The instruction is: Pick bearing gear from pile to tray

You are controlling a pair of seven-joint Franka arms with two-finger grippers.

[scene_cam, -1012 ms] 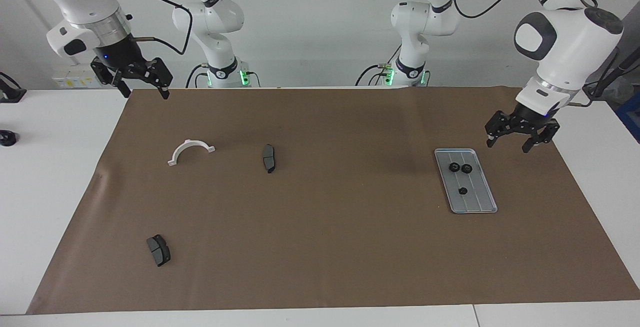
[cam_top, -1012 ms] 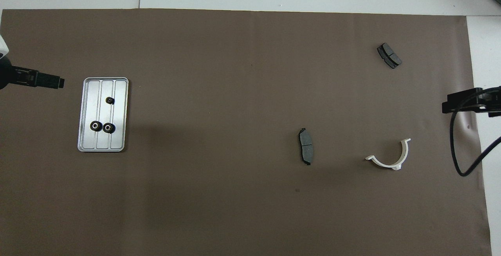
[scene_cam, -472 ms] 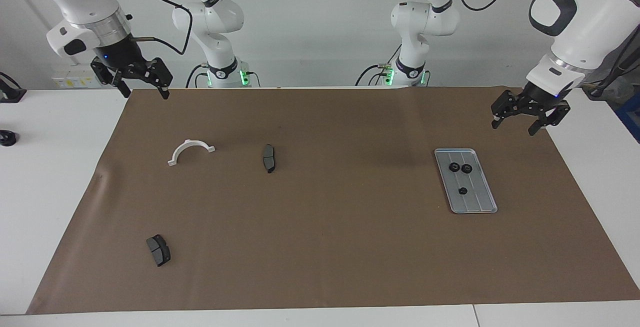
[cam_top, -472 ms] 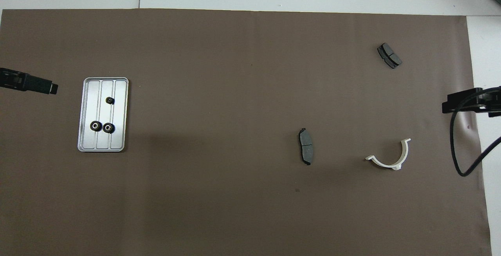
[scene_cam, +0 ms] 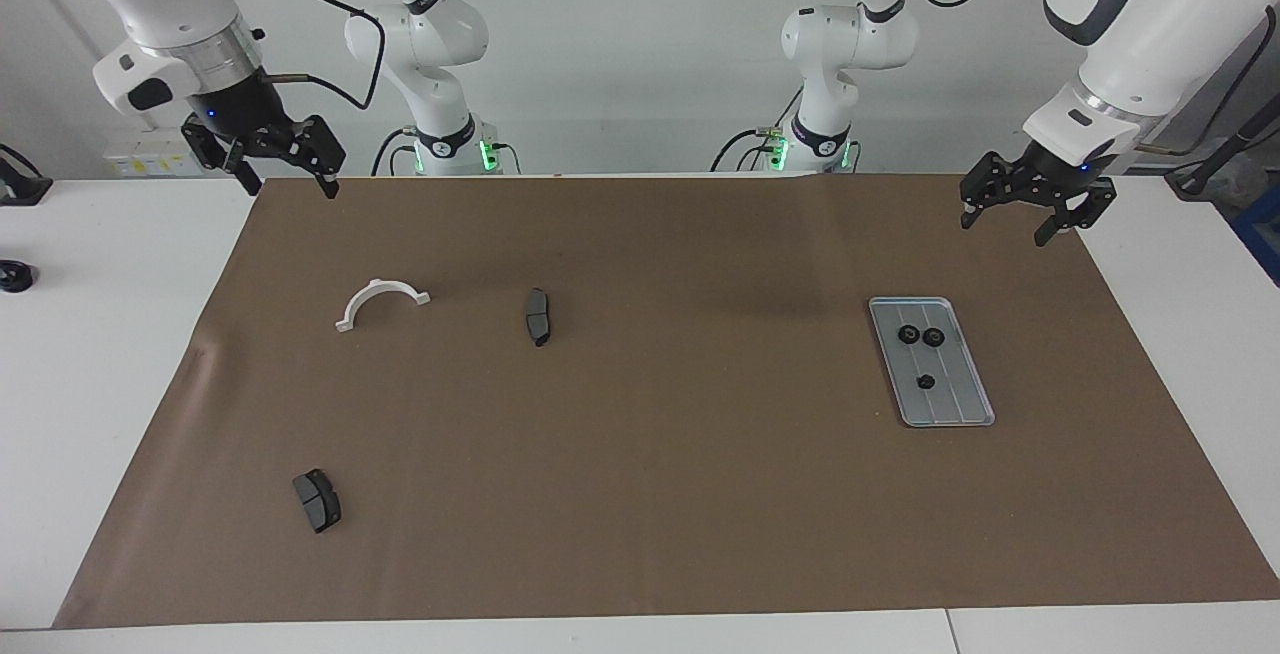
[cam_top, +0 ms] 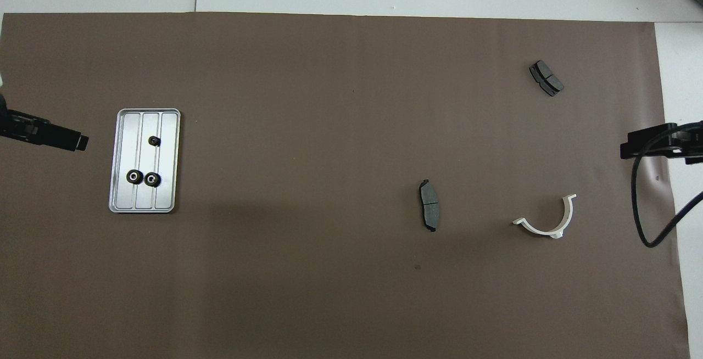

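All three gears [scene_cam: 920,349] lie in the tray [scene_cam: 972,374], none left loose, below the left gripper [scene_cam: 1030,212], nearer than the right gripper [scene_cam: 272,166]; both fingers apart, empty.

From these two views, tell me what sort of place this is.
Probably a robotics lab test bench: two white arms bolted at a white table, brown paper sheet as the work surface, and a few loose parts on it, a metal tray of small black gears and a white half-ring bracket.
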